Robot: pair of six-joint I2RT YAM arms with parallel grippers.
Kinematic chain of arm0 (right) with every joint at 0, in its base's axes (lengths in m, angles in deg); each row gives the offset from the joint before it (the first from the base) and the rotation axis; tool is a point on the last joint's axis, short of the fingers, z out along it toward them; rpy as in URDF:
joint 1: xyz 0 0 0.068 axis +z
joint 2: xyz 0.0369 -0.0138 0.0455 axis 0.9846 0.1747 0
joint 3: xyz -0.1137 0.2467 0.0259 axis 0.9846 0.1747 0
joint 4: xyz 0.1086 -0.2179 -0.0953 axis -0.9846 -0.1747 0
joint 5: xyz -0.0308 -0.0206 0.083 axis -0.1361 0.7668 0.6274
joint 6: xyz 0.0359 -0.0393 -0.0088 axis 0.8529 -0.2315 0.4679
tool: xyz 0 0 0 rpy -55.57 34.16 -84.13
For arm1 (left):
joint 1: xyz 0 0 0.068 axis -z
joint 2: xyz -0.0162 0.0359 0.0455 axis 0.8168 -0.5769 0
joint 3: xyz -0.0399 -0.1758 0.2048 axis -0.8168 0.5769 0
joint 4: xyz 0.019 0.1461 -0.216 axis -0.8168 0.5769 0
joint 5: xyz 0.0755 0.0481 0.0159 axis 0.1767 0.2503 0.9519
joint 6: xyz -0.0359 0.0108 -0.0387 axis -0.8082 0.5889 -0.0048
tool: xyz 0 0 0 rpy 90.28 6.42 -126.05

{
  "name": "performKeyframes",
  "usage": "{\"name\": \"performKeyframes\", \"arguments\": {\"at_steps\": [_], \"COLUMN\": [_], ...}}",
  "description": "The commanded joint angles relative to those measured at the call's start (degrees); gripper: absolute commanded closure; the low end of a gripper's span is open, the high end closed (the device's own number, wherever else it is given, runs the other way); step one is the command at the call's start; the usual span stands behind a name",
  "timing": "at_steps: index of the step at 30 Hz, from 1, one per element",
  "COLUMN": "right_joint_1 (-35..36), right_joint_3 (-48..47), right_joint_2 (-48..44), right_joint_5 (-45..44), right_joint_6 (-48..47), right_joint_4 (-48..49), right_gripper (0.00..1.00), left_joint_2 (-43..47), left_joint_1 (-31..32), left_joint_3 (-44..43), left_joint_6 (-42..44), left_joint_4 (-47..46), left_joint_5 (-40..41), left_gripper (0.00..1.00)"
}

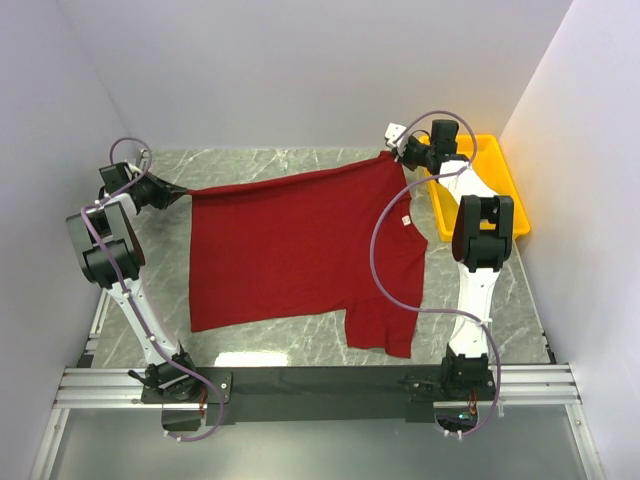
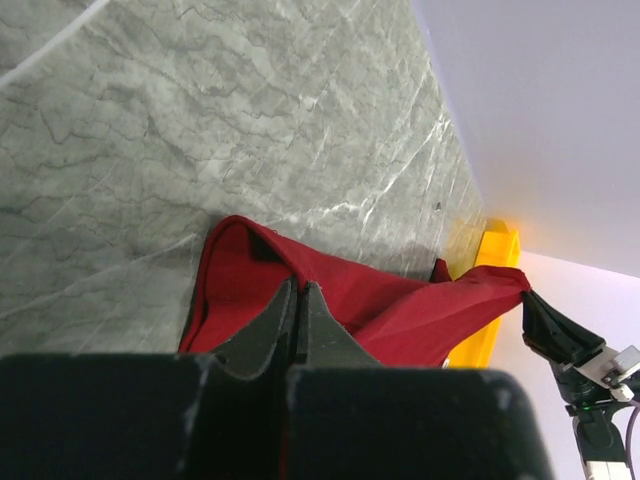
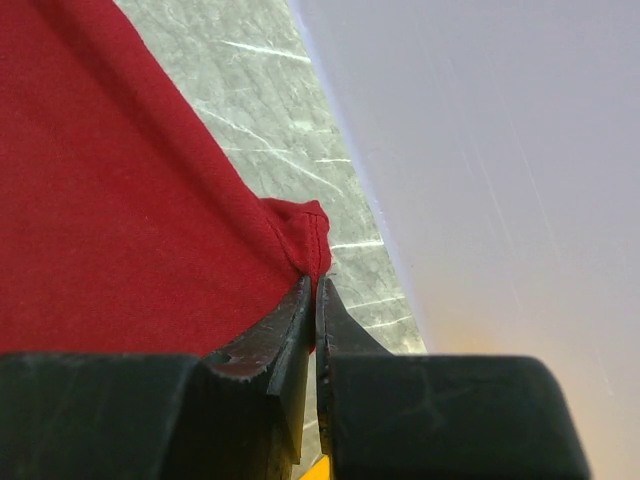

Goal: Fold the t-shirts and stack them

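The dark red t-shirt (image 1: 300, 250) lies spread on the marble table, its far edge pulled taut between my two grippers. At the far left, my left gripper (image 1: 178, 190) is shut on one corner of it; in the left wrist view the cloth (image 2: 400, 310) runs from the closed jaws (image 2: 298, 287) toward the other arm. My right gripper (image 1: 400, 157) holds the far right corner. In the right wrist view its jaws (image 3: 316, 283) stand almost together, with a bunched hem of the t-shirt (image 3: 120, 200) pinched at the tips. A small white tag (image 1: 406, 220) shows near the shirt's right edge.
A yellow plastic tray (image 1: 495, 180) stands at the far right, just behind the right arm, and shows in the left wrist view as the tray's end (image 2: 490, 260). White walls close in the table at the back and on both sides. The arm bases are bolted at the near edge.
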State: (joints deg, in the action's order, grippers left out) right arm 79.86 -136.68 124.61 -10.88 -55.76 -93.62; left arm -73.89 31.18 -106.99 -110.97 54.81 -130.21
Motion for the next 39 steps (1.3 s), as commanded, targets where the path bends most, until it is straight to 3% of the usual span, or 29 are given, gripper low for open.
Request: {"name": "performKeyframes", "arguments": {"at_steps": [1,15,28,39], "right_joint_1": [-0.19,-0.19,-1.50,-1.68], "right_joint_3": [0.52,4.21,10.19,12.92], "right_joint_2": [-2.26,-4.99,-9.21,-9.83], "right_joint_5": [-0.71,2.89,5.00,4.48], "right_joint_6": [-0.51,-0.60,1.15,-1.74], "right_joint_4": [3.54,3.80,6.43,3.19], "right_gripper": [0.90,0.90,0.90,0.91], "left_joint_2": [1.55,0.41,2.78,4.54], "left_joint_1": [-0.22,0.22,0.13,-0.05], "left_joint_3": [-2.24,-3.56,0.65,3.99], "left_joint_6": [-0.03,0.58,4.54,5.59], "left_joint_4": [-2.45,-1.48,-0.16,-0.69], "left_joint_5": [-1.35,-1.17,-1.09,-2.23], "left_gripper": [0.99,0.99,0.99,0.99]}}
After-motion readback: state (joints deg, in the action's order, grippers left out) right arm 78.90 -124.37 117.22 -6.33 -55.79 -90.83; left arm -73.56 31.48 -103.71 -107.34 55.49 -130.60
